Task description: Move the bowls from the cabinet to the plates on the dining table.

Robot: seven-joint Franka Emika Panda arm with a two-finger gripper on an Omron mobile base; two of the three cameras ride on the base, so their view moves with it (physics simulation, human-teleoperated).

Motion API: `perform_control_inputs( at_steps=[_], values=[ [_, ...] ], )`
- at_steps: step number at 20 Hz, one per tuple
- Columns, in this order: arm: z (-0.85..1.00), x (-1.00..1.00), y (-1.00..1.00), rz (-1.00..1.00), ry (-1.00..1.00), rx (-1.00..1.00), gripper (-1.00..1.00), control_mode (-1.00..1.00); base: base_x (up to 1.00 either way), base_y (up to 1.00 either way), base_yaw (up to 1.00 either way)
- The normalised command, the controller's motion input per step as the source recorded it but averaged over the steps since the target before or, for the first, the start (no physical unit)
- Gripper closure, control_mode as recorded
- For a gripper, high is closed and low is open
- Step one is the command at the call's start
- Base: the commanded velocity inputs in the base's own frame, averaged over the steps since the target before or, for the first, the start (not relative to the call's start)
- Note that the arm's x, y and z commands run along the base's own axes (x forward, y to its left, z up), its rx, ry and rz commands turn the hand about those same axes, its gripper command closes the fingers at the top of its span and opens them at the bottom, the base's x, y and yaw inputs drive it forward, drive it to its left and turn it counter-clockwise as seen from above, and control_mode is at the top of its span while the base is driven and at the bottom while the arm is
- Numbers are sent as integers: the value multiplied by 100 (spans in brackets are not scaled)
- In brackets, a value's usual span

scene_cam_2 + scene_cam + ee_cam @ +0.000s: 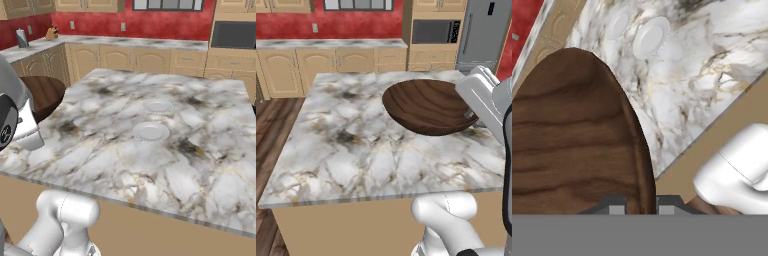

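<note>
You had the end effector (638,204) closed on the rim of the dark brown bowl (428,106), its fingertips (614,205) pinching the rim from either side. The bowl hung tilted in the air over the worktop (356,145), at the edge nearest the robot. Two white plates (151,132) lay near the middle of the worktop, one just behind the other, both well apart from the bowl.
</note>
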Motion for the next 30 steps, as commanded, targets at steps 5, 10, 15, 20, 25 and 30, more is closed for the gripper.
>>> perform_control_inputs(
  at_steps=[5, 10, 15, 20, 25, 30],
  values=[
    [0, 0, 0, 0, 0, 0, 100, 100, 0, 0, 0],
    [0, 0, 0, 0, 0, 0, 100, 100, 0, 0, 0],
    [0, 0, 0, 0, 0, 0, 100, 100, 0, 0, 0],
    [0, 0, 0, 0, 0, 0, 100, 100, 0, 0, 0],
    [0, 0, 0, 0, 0, 0, 100, 100, 0, 0, 0],
    [-6, 12, -22, -3, 0, 0, 100, -100, 0, 0, 0]
  ],
)
